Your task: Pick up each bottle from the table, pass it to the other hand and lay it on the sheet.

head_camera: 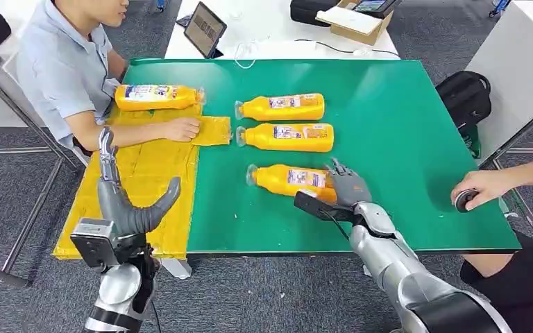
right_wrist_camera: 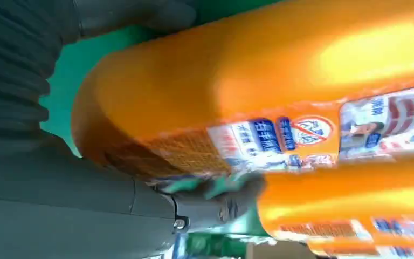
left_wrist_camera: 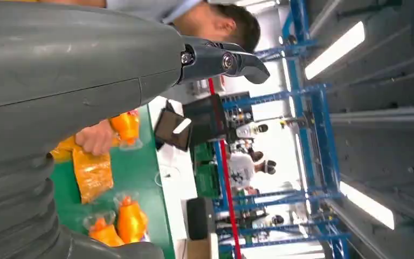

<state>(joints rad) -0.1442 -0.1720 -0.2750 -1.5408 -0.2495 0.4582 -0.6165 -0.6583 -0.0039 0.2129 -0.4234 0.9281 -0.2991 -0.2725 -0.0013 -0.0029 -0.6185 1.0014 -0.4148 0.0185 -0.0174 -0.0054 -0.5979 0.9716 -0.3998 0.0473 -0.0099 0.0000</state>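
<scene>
Bottle (right_wrist_camera: 259, 81) base wrapped by right hand (head_camera: 347, 186) per wrist cam; left hand (head_camera: 128, 201) empty, fingers apart.

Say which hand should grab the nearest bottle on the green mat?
Right. The right hand is already at the base end of the nearest bottle, fingers around it in the right wrist view. The left hand is raised over the yellow sheet, holding nothing, well placed to receive it.

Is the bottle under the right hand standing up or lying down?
Lying down. The bottle rests on its side on the green table, cap pointing toward the yellow sheet, with the right hand at its base.
</scene>
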